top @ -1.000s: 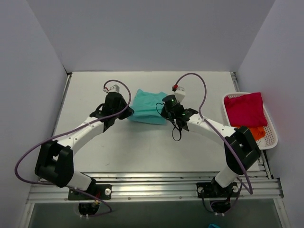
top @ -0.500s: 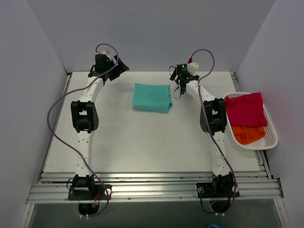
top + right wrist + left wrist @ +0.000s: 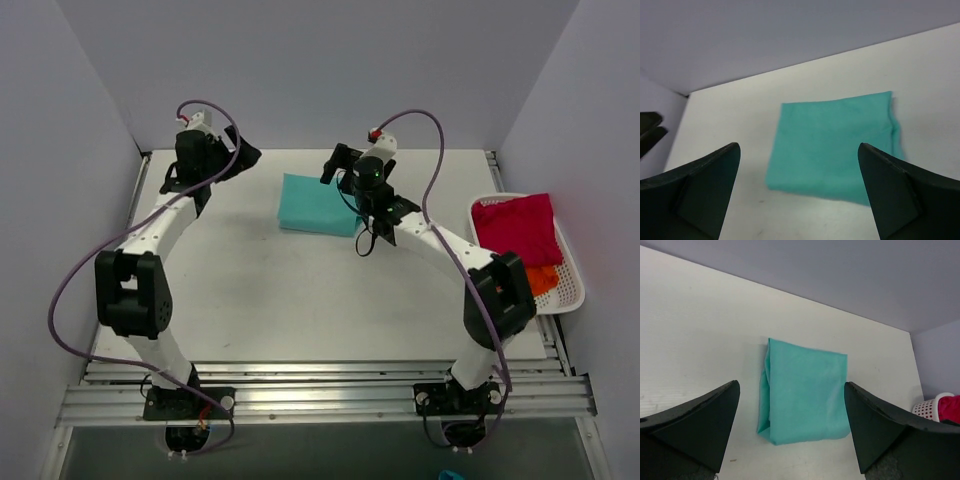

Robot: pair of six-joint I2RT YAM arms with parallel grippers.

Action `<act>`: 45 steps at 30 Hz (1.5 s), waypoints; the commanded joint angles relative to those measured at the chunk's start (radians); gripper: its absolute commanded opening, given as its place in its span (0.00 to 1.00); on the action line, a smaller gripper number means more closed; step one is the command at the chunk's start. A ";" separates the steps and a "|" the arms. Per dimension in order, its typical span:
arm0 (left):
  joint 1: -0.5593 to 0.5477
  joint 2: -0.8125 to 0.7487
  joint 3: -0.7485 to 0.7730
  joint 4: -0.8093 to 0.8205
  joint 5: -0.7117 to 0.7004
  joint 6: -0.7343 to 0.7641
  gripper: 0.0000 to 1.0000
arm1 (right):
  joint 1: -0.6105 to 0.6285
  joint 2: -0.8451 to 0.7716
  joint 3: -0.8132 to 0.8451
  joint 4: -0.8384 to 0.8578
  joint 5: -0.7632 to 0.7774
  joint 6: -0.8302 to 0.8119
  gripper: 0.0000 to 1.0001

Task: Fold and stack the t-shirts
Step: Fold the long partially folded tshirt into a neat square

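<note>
A teal t-shirt (image 3: 315,205) lies folded in a flat rectangle at the back middle of the table, with nothing touching it. My left gripper (image 3: 243,157) hovers to its back left, open and empty; in the left wrist view the teal shirt (image 3: 805,397) shows between the spread fingers (image 3: 700,425). My right gripper (image 3: 338,164) hangs open and empty above the shirt's far right edge, and the same shirt (image 3: 835,145) lies below it. A crimson-pink t-shirt (image 3: 515,228) and an orange one (image 3: 540,278) lie crumpled in the basket.
The white mesh basket (image 3: 575,292) stands at the table's right edge. Grey walls close in the back and both sides. The left gripper's dark fingers (image 3: 650,131) show at the left edge of the right wrist view.
Both grippers were shut at the teal shirt's sides and have opened and lifted off it. The arms swung out to the back, then bent in again; the shirt now lies squarer.
</note>
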 commanded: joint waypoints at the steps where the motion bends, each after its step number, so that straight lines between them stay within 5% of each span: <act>1: 0.006 -0.177 -0.131 0.072 -0.183 0.082 0.94 | 0.066 -0.217 -0.078 0.136 -0.034 0.034 1.00; 5: 0.009 -0.268 -0.261 0.099 -0.320 0.118 0.94 | 0.259 -0.357 -0.010 -0.059 0.162 0.150 1.00; 9: 0.015 -0.294 -0.328 0.121 -0.323 0.095 0.94 | 0.621 -0.416 0.110 -0.182 0.407 0.169 1.00; 12: 0.016 -0.286 -0.342 0.127 -0.311 0.084 0.94 | 0.782 -0.434 0.199 -0.262 0.579 0.171 1.00; 16: 0.015 -0.271 -0.365 0.154 -0.303 0.073 0.94 | 0.869 -0.457 0.230 -0.263 0.667 0.152 1.00; 29: -0.028 -0.038 -0.400 0.265 -0.234 0.053 0.94 | 0.913 -0.463 0.245 -0.181 0.745 0.023 1.00; 35: -0.111 0.123 -0.267 0.236 -0.231 0.072 0.94 | 0.901 -0.460 0.262 -0.161 0.783 -0.018 1.00; 45: -0.171 0.245 -0.157 0.259 -0.234 0.058 0.94 | 0.608 -0.486 0.238 -0.310 0.647 0.167 1.00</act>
